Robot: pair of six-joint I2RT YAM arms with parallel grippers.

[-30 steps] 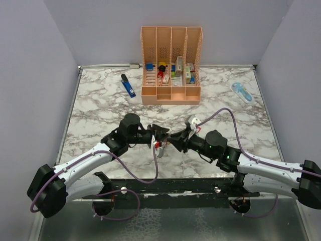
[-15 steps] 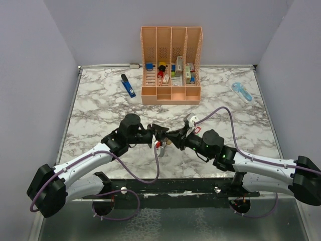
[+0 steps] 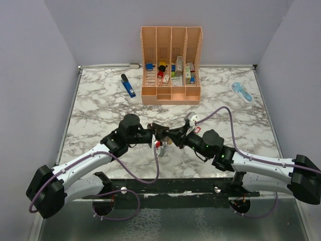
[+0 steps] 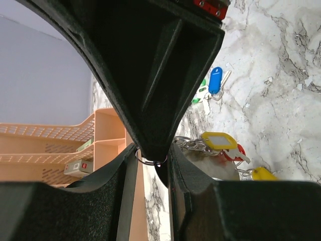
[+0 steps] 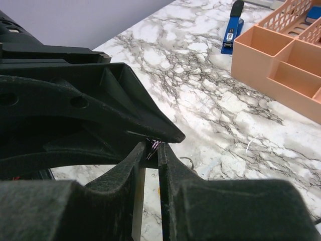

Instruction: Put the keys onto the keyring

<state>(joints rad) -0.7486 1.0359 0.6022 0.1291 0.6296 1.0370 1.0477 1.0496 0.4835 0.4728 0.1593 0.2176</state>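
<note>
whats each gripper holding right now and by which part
Left gripper pinches the thin metal ring by its edge. Right gripper, jaws almost shut, touches the same ring; firm hold cannot be told.

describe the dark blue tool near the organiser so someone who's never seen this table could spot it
At the back of the marble table stands an orange organiser. On the marble just left of it lies the blue tool, alone, a slim stick with a black far end. It is dark and narrow, unlike the pale gadget by the right edge.
</note>
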